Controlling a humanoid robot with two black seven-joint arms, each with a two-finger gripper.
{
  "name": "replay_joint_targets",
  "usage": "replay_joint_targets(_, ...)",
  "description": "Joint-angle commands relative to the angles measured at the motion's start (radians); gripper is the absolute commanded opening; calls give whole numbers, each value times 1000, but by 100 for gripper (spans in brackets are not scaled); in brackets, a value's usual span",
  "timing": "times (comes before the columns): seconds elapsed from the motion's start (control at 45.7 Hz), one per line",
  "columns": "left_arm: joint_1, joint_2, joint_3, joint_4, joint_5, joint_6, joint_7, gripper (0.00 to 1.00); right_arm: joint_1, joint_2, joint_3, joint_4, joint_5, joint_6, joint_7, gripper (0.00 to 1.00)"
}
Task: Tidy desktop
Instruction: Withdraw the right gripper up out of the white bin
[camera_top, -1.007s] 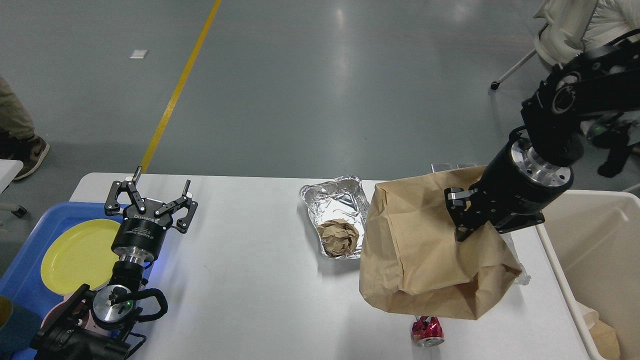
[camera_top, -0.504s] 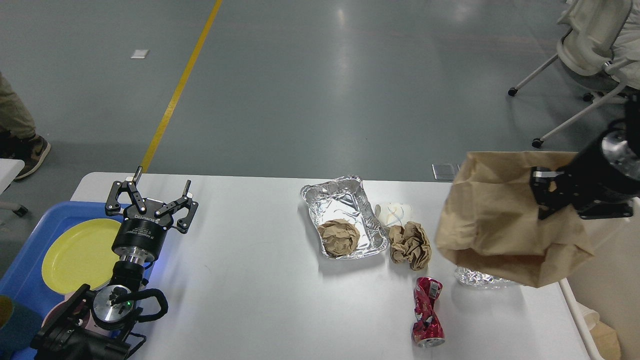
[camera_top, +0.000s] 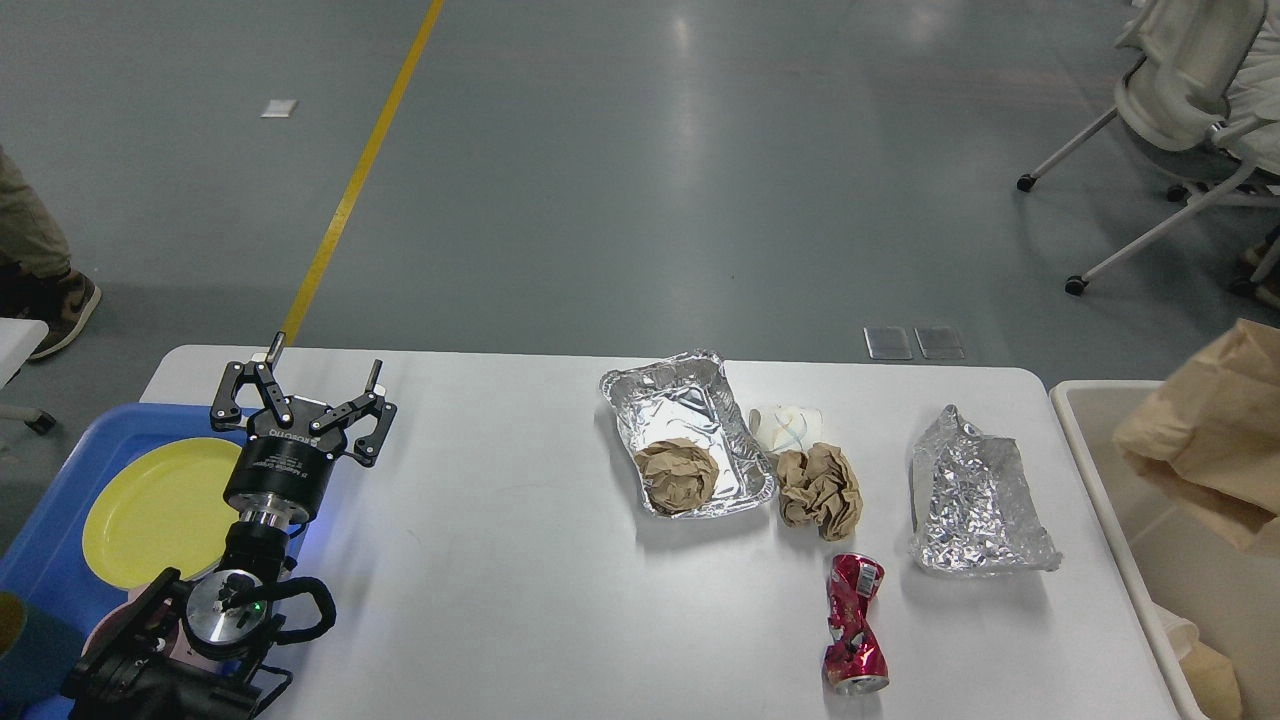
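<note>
A: What fills the view?

B: Grey polished floor (camera_top: 620, 170) with a yellow line (camera_top: 355, 180) running away, an office chair (camera_top: 1170, 90) at the far right. Nearest, the white table (camera_top: 480, 560), rounded corners, plain smooth top, spanning nearly the whole width.

A: Its edges?

B: A blue tray (camera_top: 50, 560) with a yellow plate (camera_top: 160, 505) overlaps the left end. A beige bin (camera_top: 1120, 530) stands just beside the right end, a brown paper bag (camera_top: 1215, 440) above it. The table's middle and near-left stretch is bare.

A: The clutter?

B: Right half: a foil tray (camera_top: 690, 420) holding a brown paper ball (camera_top: 677, 475), a crumpled foil sheet (camera_top: 975, 495), another paper wad (camera_top: 820, 485), a crushed red can (camera_top: 853, 625), a small white crumpled napkin (camera_top: 787, 428).

A: The grippers?

B: Left gripper (camera_top: 305, 385) over the table's left end, fingers spread wide, holding nothing. The right one is out of sight.
</note>
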Motion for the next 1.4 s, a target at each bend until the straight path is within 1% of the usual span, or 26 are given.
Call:
replay_joint_targets(0.0, 0, 0, -1, 0, 0, 1, 0, 96, -310, 5, 196, -152, -1, -190, -3, 0)
replay_joint_targets(0.131, 0, 0, -1, 0, 0, 0, 0, 96, -523, 72, 319, -309, 1, -282, -8, 0)
replay_joint_targets(0.372, 0, 0, -1, 0, 0, 1, 0, 96, -847, 297, 473, -634, 20, -297, -8, 0)
replay_joint_targets(0.394, 0, 0, -1, 0, 0, 1, 0, 96, -882, 337, 493, -690, 20, -297, -8, 0)
replay_joint_targets(0.438, 0, 0, -1, 0, 0, 1, 0, 96, -905, 363, 503, -726, 21, -299, -10, 0)
replay_joint_targets(0.569, 0, 0, -1, 0, 0, 1, 0, 96, -924, 396, 505, -738, 22, -317, -10, 0)
replay_joint_targets(0.854, 0, 0, -1, 0, 0, 1, 0, 96, -951, 448, 504, -735, 22, -319, -10, 0)
replay_joint_targets(1.073, 0, 0, -1, 0, 0, 0, 0, 96, -960, 451, 502, -734, 21, -323, -8, 0)
replay_joint_targets(1.095, 0, 0, -1, 0, 0, 1, 0, 96, -964, 451, 502, -734, 22, -325, -8, 6)
replay_joint_targets(1.117, 0, 0, -1, 0, 0, 0, 0, 96, -965, 449, 500, -734, 21, -328, -7, 19)
replay_joint_targets(1.16, 0, 0, -1, 0, 0, 1, 0, 96, -965, 446, 500, -734, 22, -343, -7, 48)
replay_joint_targets(1.204, 0, 0, -1, 0, 0, 0, 0, 96, -964, 445, 500, -734, 22, -368, -4, 81)
replay_joint_targets(1.226, 0, 0, -1, 0, 0, 1, 0, 96, -964, 443, 500, -732, 22, -382, -3, 94)
replay_joint_targets(1.248, 0, -2, -1, 0, 0, 0, 0, 96, -962, 443, 500, -732, 22, -394, -3, 100)
replay_joint_targets(1.379, 0, 0, -1, 0, 0, 1, 0, 96, -956, 440, 502, -731, 22, -409, -3, 100)
